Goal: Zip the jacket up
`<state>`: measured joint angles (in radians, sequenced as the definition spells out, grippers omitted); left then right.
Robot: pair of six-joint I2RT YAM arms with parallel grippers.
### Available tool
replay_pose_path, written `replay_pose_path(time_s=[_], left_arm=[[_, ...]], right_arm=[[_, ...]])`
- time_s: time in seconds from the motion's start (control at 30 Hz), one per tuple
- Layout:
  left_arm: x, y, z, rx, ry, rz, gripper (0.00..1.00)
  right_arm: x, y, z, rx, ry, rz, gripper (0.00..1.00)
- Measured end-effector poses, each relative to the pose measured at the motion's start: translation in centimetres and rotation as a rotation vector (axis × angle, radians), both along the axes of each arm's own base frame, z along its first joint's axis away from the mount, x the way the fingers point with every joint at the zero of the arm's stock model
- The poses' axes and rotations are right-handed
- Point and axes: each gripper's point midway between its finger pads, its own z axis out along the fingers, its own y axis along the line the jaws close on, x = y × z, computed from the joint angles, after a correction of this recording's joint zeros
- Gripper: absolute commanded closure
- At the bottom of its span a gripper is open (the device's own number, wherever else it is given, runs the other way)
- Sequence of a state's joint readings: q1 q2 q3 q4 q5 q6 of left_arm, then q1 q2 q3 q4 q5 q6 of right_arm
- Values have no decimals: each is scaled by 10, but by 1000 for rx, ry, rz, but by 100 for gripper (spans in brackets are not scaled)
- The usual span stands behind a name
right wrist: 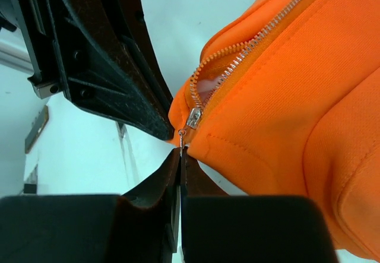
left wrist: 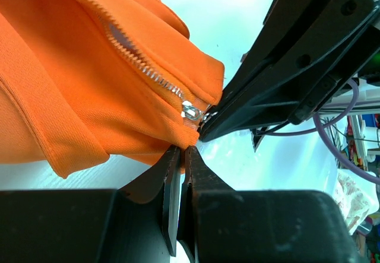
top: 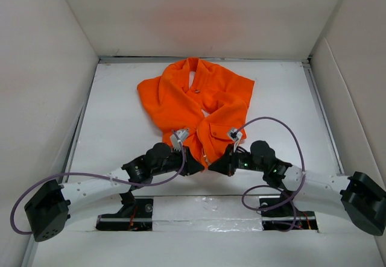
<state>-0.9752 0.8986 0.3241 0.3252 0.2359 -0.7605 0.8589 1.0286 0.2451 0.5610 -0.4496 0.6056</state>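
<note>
The jacket (top: 193, 98) lies spread on the white tabletop (top: 120, 116), collar toward the far wall and hem toward the arms, its front open along most of its length. Its zipper slider (right wrist: 193, 119) sits at the very bottom of the track, with the two rows of teeth parting just above it, so the zip looks started but hardly run. The slider's small pull tab (right wrist: 181, 137) hangs down into the right gripper (right wrist: 181, 153), whose jaws are together and pinched on that tab; this is the hold that would drag the slider toward the collar. Just beside it, the left gripper (left wrist: 181, 151) has its jaws together at the hem (left wrist: 172, 137) under the slider, apparently nipping the fabric edge, though how much cloth lies between them cannot be seen. That grip likely serves as an anchor: soft fabric would bunch and ride along with the slider unless the bottom is kept taut
</note>
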Motion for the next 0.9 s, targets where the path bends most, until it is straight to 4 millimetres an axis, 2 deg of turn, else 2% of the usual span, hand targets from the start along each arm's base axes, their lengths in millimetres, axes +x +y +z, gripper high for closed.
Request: replay_pose_path(time_s=[0.2, 0.33, 0.53, 0.63, 0.77, 0.9], left_arm=[[-1, 0, -1, 2, 2, -5, 100], [-2, -2, 2, -12, -6, -17, 100], [-6, -9, 9, -33, -34, -33, 100], [-8, -11, 3, -3, -42, -30, 100], [-5, -7, -6, 41, -58, 12, 100], [-4, -5, -5, 52, -77, 40, 100]], right_arm=[[-9, -8, 6, -24, 21, 13, 100], [-13, -9, 25, -19, 14, 33, 100], [-9, 5, 42, -30, 41, 71, 100], [-1, 17, 41, -21, 91, 80, 100], [20, 26, 35, 35, 191, 63, 100], [42, 31, 48, 136, 218, 32, 100]])
